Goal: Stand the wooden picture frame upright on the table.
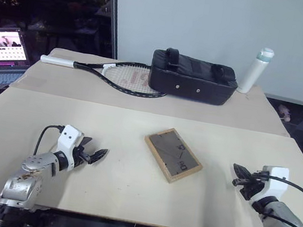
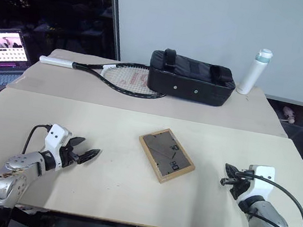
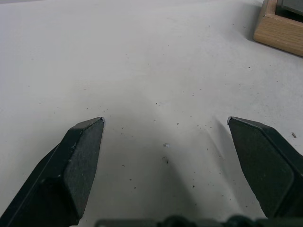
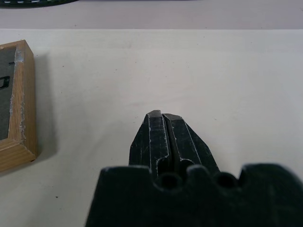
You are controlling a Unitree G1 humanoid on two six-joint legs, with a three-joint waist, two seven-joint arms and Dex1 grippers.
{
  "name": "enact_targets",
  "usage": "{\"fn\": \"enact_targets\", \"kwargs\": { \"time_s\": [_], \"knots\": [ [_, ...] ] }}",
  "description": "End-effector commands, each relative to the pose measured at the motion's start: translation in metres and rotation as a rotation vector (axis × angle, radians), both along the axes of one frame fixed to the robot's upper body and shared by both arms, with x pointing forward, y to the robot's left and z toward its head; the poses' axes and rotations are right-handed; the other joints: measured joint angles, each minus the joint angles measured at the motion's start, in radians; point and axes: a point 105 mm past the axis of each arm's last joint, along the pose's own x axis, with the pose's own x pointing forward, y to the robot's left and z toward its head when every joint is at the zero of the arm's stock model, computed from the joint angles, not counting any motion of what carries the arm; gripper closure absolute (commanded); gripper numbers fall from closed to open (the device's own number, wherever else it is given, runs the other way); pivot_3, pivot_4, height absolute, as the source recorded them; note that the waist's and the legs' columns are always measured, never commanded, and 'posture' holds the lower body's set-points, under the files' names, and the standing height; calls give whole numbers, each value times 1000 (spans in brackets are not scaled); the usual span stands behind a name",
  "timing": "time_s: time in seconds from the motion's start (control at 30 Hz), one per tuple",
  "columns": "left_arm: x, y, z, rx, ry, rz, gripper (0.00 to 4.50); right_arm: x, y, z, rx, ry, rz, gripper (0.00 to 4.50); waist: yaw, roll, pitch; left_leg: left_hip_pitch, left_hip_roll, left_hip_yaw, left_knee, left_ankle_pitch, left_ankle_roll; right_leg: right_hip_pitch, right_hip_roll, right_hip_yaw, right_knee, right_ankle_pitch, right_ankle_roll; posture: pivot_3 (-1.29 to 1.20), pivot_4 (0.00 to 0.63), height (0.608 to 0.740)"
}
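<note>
Still lying face-down on the desk (image 1: 117, 188), the wooden picture frame (image 1: 172, 155) is awaiting pickup; left end effector (image 1: 95, 155) is gaping apart, right end effector (image 1: 239, 175) pressed together, both needing to approach.

The small rectangular light-wood picture frame (image 1: 172, 155) has a matt dark grey back panel. The pale beige board table (image 1: 128, 195) looks smooth, matt and speckled. At upper centre, the black padded bag (image 1: 192, 77) looks like cloth.

My head pair looks forward and down over the worktop (image 1: 128, 195), both eyes sharing the wooden picture frame (image 1: 173, 154) | my wrist views skim low and close, each catching a frame corner.
</note>
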Motion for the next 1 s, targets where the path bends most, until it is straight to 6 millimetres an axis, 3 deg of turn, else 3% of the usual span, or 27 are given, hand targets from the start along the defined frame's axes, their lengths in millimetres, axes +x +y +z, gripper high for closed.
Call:
{"fn": "enact_targets", "kwargs": {
  "time_s": [0.03,0.1,0.2,0.37,0.47,0.6,0.7,0.77,0.87,1.0],
  "knots": [
    [-12,-17,24,-46,20,-165,0,14,4,29,-160,-62,101,4481,0,0,0,0,0,0,0,0,0,0,0,0,0,0,0,0,150,676],
    [-23,-29,41,-59,113,-305,543,30,10,45,-366,-45,214,4500,-11,2,6,-1,0,0,2,0,0,-1,0,0,1,0,0,0,150,676],
    [-31,-38,36,41,222,-373,1563,43,17,43,-503,17,303,4500,-9,6,9,0,-2,2,2,2,1,-2,-1,4,0,1,-4,0,150,676],
    [-24,-74,36,53,295,-408,3539,71,31,35,-587,84,383,4500,-6,4,6,-1,-2,1,0,2,1,-1,-1,2,0,0,2,0,150,676],
    [-19,-98,32,51,323,-431,4466,82,44,27,-571,104,446,4500,-1,4,7,-4,-3,0,0,2,1,-2,-1,1,-2,1,3,0,150,676],
    [-7,-122,21,51,335,-421,4493,81,71,9,-513,123,601,4500,1,4,7,-3,-3,-2,-1,2,1,0,-1,-1,-2,1,3,0,150,676],
    [-11,-131,6,67,387,-436,4493,57,111,6,-404,122,809,4500,-4,4,7,-3,-3,-3,-1,2,1,0,-1,-1,-2,1,3,0,150,676],
    [-12,-121,-4,118,412,-415,4493,44,124,5,-403,119,891,4500,-8,4,7,-3,-3,-4,-1,2,1,1,-1,-1,-1,1,2,0,150,676],
    [-9,-86,-9,143,437,-329,4493,23,144,4,-364,124,978,4500,-11,4,7,0,-3,-4,-1,2,1,2,-1,-1,0,1,3,0,150,676],
    [-9,-46,-9,189,450,-252,4493,13,163,7,-346,106,1024,4500,-24,4,7,3,-3,-4,-1,2,1,3,-1,-1,2,1,2,0,150,676]
  ]
}}
